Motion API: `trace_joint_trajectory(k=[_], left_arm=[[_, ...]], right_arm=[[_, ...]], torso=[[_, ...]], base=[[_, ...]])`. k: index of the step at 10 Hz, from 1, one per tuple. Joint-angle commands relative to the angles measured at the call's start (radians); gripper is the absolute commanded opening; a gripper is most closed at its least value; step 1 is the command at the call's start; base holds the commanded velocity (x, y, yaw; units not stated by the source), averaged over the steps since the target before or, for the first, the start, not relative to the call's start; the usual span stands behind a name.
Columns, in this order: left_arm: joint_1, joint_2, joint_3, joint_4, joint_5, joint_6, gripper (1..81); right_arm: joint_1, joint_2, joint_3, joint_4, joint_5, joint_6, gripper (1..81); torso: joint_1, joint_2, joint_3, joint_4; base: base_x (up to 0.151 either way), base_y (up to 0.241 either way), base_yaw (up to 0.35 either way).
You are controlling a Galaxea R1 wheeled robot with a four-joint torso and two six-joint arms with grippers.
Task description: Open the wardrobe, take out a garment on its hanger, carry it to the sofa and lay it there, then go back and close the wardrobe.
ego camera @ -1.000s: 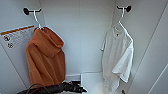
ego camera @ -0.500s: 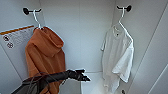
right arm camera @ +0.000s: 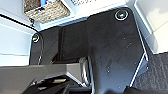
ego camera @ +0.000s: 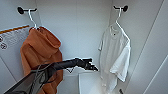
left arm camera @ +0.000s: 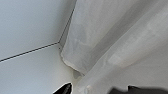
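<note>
The wardrobe (ego camera: 75,30) stands open, its white inside in front of me. The garment (ego camera: 117,52), a white short-sleeved shirt, hangs at the right on a thin white hanger (ego camera: 117,18) hooked over a black peg. My left arm reaches in from the lower left. Its left gripper (ego camera: 91,65) is open, just left of the shirt at about waist height and close to the fabric. In the left wrist view the shirt's hem (left arm camera: 75,67) and folds hang right ahead of the dark fingertips (left arm camera: 63,88), with the wardrobe's wall (left arm camera: 30,30) behind.
A rust-orange hooded garment (ego camera: 40,55) hangs on another peg at the left, right behind my left arm. The wardrobe's inner side wall at the left carries a label (ego camera: 12,37). The right door (ego camera: 150,62) stands beside the shirt. A wicker basket (right arm camera: 45,10) lies beyond my right wrist.
My left arm has risen from the bottom edge and stretched to the right, bringing its gripper up close to the white shirt. The clothes hang as before.
</note>
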Motion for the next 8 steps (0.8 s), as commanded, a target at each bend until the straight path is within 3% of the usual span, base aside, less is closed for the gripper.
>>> trace_joint_trajectory(k=[1, 4, 6, 8], left_arm=[[-0.299, 0.002, -0.013, -0.12, 0.031, -0.012, 81.1], [-0.401, -0.02, -0.008, -0.244, 0.019, -0.012, 81.1], [-0.443, -0.017, -0.004, -0.341, -0.085, -0.012, 81.1], [-0.492, 0.006, -0.007, -0.391, -0.13, -0.012, 81.1]], right_arm=[[0.029, -0.001, 0.007, -0.007, -0.048, 0.002, 81.1], [0.029, 0.001, 0.006, -0.007, -0.045, 0.002, 81.1], [0.029, 0.001, 0.003, -0.004, -0.043, 0.002, 81.1], [0.029, -0.001, 0.003, -0.002, -0.039, 0.002, 81.1]], torso=[[0.0, 0.0, 0.0, 0.0], [0.0, 0.0, 0.0, -0.004], [0.0, 0.0, 0.0, -0.004], [0.0, 0.0, -0.001, -0.004]], base=[[0.0, 0.0, 0.0], [0.0, 0.0, 0.0], [0.0, 0.0, 0.0], [0.0, 0.0, 0.0]])
